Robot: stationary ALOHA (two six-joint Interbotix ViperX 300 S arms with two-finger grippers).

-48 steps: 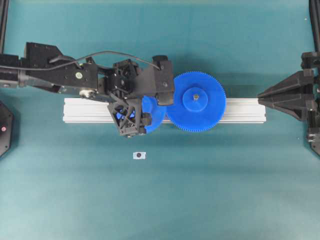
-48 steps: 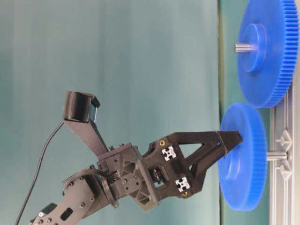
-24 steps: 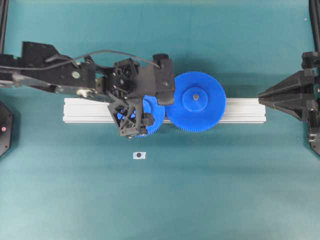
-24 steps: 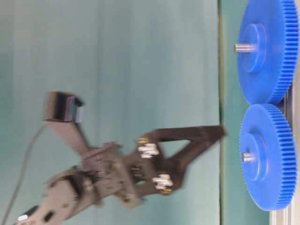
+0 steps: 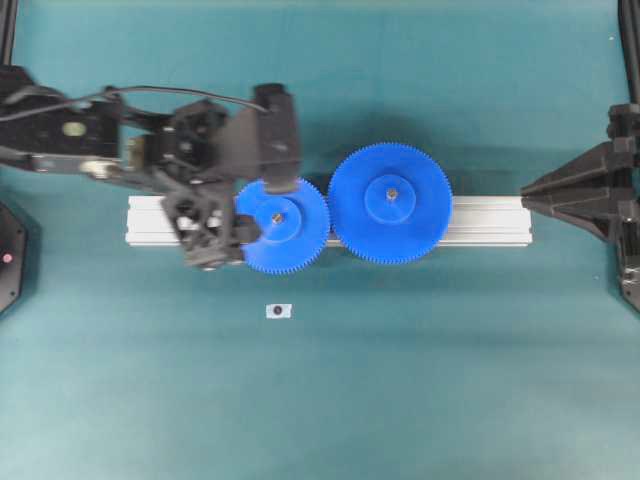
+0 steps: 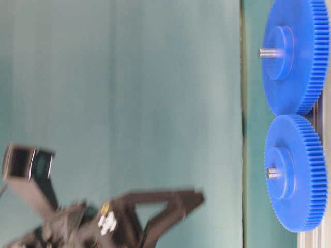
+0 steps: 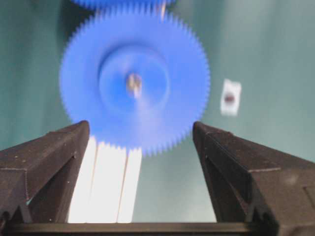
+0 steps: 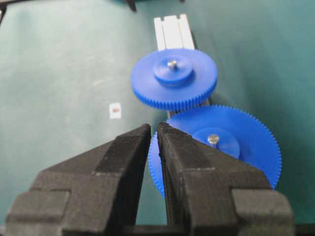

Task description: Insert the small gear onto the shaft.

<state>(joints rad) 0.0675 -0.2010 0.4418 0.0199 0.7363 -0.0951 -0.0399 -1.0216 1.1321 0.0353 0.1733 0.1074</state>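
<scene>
Left gripper (image 7: 140, 167) hangs with its two black fingers (image 7: 47, 152) spread wide and nothing between them, above the left part of the small gear (image 5: 282, 226) in the overhead view and not touching it. From its wrist camera the gear lies just beyond the fingertips, blurred, lying flat on the pale grooved rail (image 5: 150, 222). The shaft (image 8: 172, 63) pokes up through the gear's round hub, so the gear sits seated on it; the table-level view shows the pin's tip (image 6: 271, 173) standing just proud of the hub. Right beside it on the same rail sits the wider gear (image 5: 391, 203) on a pin of its own, and the toothed edges of the two appear to meet. A tiny white tag (image 5: 279, 311) with a dark dot lies on the teal table (image 5: 420, 390) a little way in front of the rail, apart from everything. At the far right edge of the overhead view the right gripper (image 8: 153, 129) rests well away from both gears, its fingers drawn almost together with only a thin slit showing, holding nothing.
</scene>
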